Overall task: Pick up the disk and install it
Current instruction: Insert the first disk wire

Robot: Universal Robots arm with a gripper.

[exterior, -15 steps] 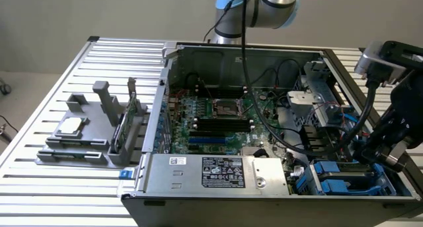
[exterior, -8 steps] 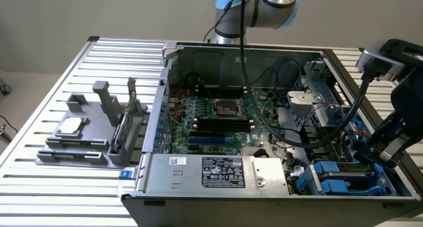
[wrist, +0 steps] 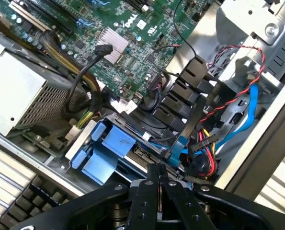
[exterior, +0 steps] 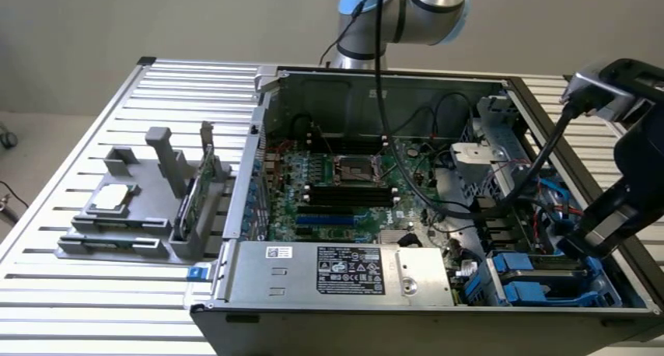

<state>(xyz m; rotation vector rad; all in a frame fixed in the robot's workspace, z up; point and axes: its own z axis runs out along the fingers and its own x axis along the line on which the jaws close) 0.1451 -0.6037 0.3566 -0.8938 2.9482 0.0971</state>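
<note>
My gripper (exterior: 578,246) reaches down into the open computer case (exterior: 272,130) at the exterior view's right, beside the drive bay. In the wrist view its black fingers (wrist: 157,184) meet tip to tip, shut with nothing between them. Just beyond the tips lies the drive bay with blue plastic carrier pieces (wrist: 107,149), which in the exterior view sit at the case's near right corner (exterior: 531,280). The disk's blue carrier edge appears seated in that bay. Its silver body and white label are hidden.
A large silver power supply (exterior: 353,270) with a black-and-white label fills the case's front. The green motherboard (exterior: 332,185) lies behind it. Red, yellow and blue cables (wrist: 238,110) crowd the bay. A grey fixture holding a small silver chip (exterior: 112,197) stands on the slatted table.
</note>
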